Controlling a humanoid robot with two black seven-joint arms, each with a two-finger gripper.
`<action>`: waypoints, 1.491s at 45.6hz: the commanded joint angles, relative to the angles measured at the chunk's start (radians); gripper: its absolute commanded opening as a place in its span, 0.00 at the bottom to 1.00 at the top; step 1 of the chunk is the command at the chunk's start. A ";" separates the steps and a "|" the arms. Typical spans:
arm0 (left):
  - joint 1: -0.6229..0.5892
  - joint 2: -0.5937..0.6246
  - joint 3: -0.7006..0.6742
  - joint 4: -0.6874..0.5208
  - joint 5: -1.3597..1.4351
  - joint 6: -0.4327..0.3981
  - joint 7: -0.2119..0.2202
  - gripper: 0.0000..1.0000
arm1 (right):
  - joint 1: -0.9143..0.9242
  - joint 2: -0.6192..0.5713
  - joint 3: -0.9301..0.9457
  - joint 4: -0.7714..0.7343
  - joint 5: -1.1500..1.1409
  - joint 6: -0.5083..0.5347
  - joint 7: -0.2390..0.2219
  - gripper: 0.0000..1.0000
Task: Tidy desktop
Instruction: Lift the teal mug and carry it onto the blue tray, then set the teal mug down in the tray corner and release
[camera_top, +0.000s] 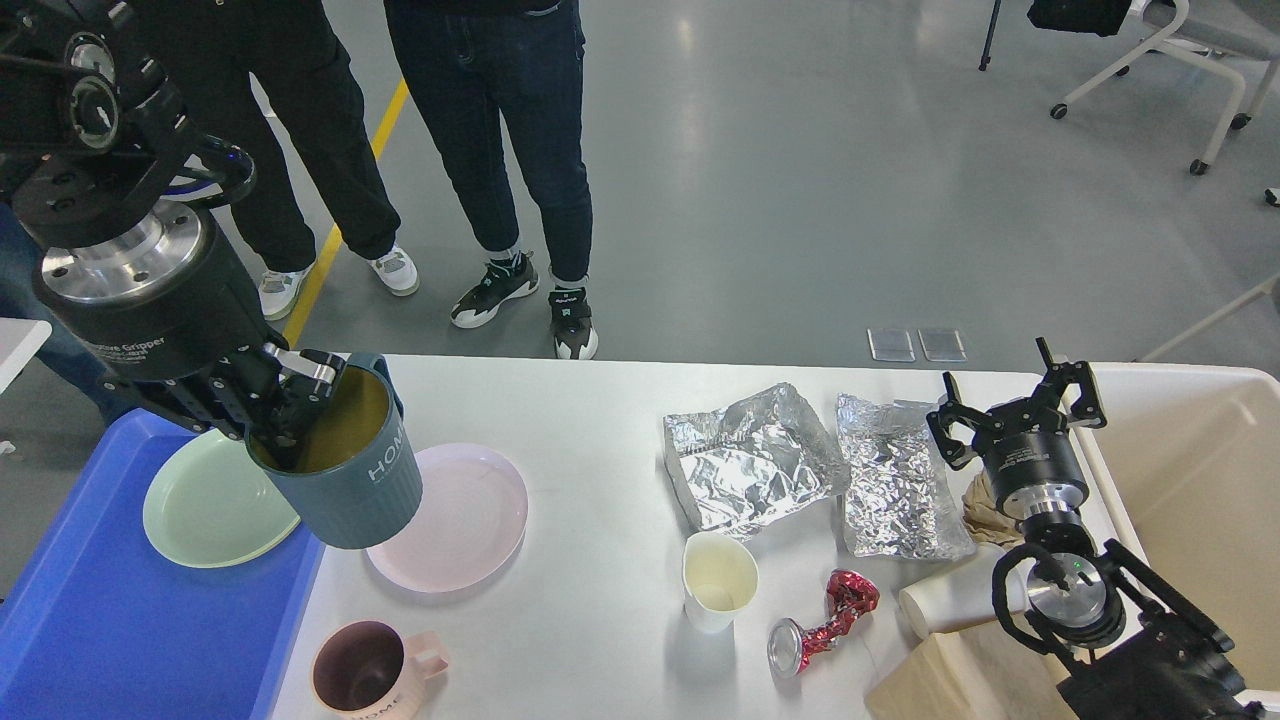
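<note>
Step in hand: left gripper clamped on blue-grey mug rim, airborne; next, lower onto blue tray (right gripper spread, empty).

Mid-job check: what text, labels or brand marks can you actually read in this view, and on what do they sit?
"HOME": on the side of the blue-grey mug held by the left gripper.
"HOME", partly cut off: on the pink mug.
White print on the left gripper's body: only "Gripper" is legible.
Print on the right gripper: too small.

Bare desktop between pink plate and crumpled foil gives passage.
</note>
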 joint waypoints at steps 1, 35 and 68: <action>0.028 0.038 0.010 0.016 0.012 0.011 0.008 0.00 | 0.000 0.000 0.000 0.000 0.000 0.000 0.000 1.00; 0.803 0.581 -0.221 0.587 0.457 0.008 0.014 0.00 | 0.000 0.000 0.000 0.002 0.000 0.000 0.000 1.00; 1.531 0.645 -0.697 1.092 0.595 0.128 -0.007 0.00 | 0.000 0.000 0.000 0.000 0.000 0.000 0.000 1.00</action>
